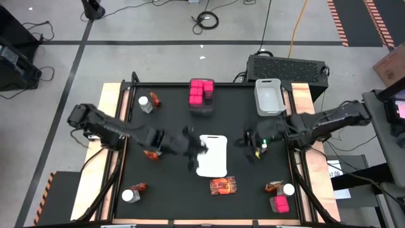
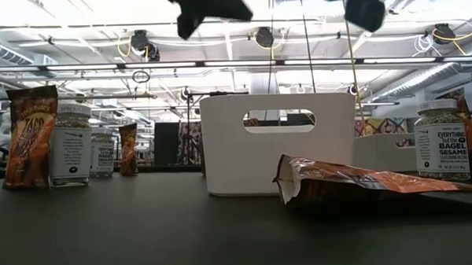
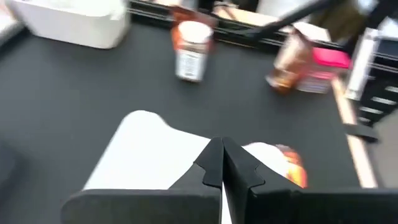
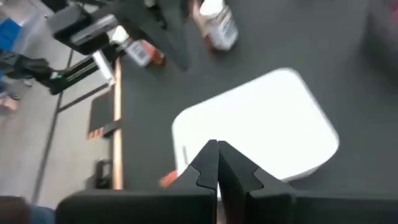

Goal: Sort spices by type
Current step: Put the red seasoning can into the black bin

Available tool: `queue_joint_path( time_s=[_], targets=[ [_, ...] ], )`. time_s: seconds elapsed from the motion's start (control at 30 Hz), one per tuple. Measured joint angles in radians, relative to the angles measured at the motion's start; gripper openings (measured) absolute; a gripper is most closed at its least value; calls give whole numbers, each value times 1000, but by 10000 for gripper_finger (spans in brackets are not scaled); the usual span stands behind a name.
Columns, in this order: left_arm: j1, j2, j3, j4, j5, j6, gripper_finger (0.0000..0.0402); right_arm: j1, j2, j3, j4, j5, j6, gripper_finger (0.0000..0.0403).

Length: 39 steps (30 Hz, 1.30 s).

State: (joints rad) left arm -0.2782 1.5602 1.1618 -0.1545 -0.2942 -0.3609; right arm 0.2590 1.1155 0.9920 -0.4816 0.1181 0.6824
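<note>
Sorting has hardly begun, so plan the first pick from the front edge of the desk (image 1: 164,190) backward.

Front left: one small clear jar (image 1: 130,196) stands there with a red-orange packet (image 1: 140,187) just beside it. You should approach the jar from above, because the packet is so near that a sideways approach may push it.

Front right: a pink cube box (image 1: 280,204), a second capped jar (image 1: 288,189) and a packet (image 1: 273,186) stand close together. I judge this the hardest group; take the outer item first.

Front middle: a larger crinkly packet (image 1: 223,185) lies flat, just beside the white tray (image 1: 215,161). It will bend, so grip it at one edge.

Left claw (image 1: 193,149): its fingers are pressed together and hold nothing; it hangs over the tray's left side. Open it before you go down.

Right claw (image 1: 249,143): the fingers are together also, with nothing between them; it is right of the tray.

Middle left: another packet (image 1: 150,154) lies under the left arm.

Far side: several pink boxes (image 1: 201,92) are already grouped in a grey bin (image 1: 201,107), a jar (image 1: 145,104) with a packet (image 1: 154,99) stands far left, and a light bin (image 1: 269,96) is far right.
</note>
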Motion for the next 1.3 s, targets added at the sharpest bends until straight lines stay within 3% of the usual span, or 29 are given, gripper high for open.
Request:
queue_joint_path(
  time_s=[0.2,0.33,0.63,0.87,1.03,1.3],
  targets=[
    [-125,82,7,166,-38,-74,1,207,6,0,-35,42,255,0],
    [-160,133,49,169,-42,-93,1,335,6,0,-32,19,435,0],
    [-130,144,83,173,-178,-140,1,576,8,80,-57,-277,837,0],
    [-62,144,84,168,-147,-170,11,751,60,332,-322,-176,1041,0],
    [3,144,84,160,-102,-192,48,818,134,398,-501,-176,1254,0],
    [132,144,84,134,77,-149,162,843,225,398,-447,-176,1429,17]
  ],
)
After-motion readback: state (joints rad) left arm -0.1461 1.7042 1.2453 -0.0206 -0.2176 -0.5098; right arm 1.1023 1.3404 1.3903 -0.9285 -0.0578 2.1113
